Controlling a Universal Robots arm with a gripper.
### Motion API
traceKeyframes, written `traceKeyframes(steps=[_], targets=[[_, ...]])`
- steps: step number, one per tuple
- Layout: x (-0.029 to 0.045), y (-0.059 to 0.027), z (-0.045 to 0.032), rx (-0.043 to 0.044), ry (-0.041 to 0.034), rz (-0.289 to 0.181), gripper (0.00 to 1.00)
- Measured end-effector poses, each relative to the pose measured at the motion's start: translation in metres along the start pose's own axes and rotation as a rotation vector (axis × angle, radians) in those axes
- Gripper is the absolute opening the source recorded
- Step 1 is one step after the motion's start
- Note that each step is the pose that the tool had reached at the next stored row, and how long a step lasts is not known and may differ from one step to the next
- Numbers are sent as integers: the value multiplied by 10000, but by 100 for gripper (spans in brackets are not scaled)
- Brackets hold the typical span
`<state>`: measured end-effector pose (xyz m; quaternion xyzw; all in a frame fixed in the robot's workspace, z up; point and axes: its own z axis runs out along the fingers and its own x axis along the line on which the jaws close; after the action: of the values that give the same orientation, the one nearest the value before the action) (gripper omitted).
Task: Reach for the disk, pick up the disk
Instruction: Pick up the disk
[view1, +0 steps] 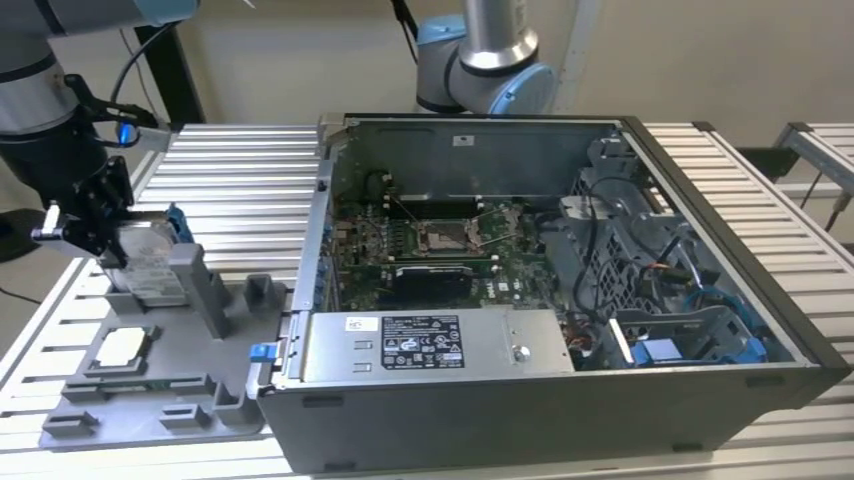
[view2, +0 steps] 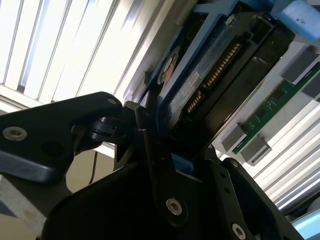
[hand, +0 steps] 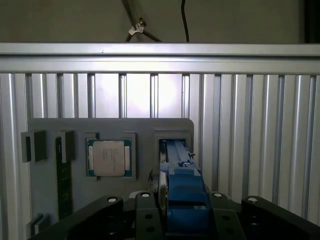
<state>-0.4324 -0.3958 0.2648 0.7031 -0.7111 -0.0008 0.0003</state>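
blue rail and silver metal: that's the disk (hand: 182, 175), edge-on in the first wrist view and wedged between the fingers (hand: 149, 215) of the tool (view1: 112, 245). one dark finger is pressed to each side, so the tool is clamped on the disk, parted only by its thickness. in the exterior view the disk stands upright at the grey tray's (view1: 187, 365) end farther from the camera, at the exterior view's left, on the slatted bench (view1: 227, 170). its lower end reaches the tray's slot; resting there or lifted clear, can't tell. the chip (hand: 109, 158) lies flat in its own pocket beside the slot, apart from the disk. second wrist view, up close: a finger lies along the disk's dark underside, connector pins (view2: 222, 60) show, and the rest is cut off behind the tool body. the open computer case (view1: 534, 420) stands at the exterior view's right, well apart from the tool.
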Motion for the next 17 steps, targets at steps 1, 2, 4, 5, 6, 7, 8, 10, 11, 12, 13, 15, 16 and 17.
traceKeyframes(steps=[1,2,4,5,6,7,8,10,11,12,13,15,16,17], targets=[[0,0,0,0,0,0,0],[0,0,0,1,1,0,0],[0,0,0,1,2,0,0],[0,0,0,1,2,0,0],[0,0,0,0,2,0,0],[0,0,0,1,2,0,0],[0,0,0,1,2,0,0],[0,0,0,1,2,0,0],[0,0,0,1,3,0,0],[0,0,-1,2,2,0,0],[0,0,-8,1,3,0,0],[0,0,-26,1,2,0,0],[0,0,-41,1,2,0,0],[0,0,-54,1,3,0,0]])
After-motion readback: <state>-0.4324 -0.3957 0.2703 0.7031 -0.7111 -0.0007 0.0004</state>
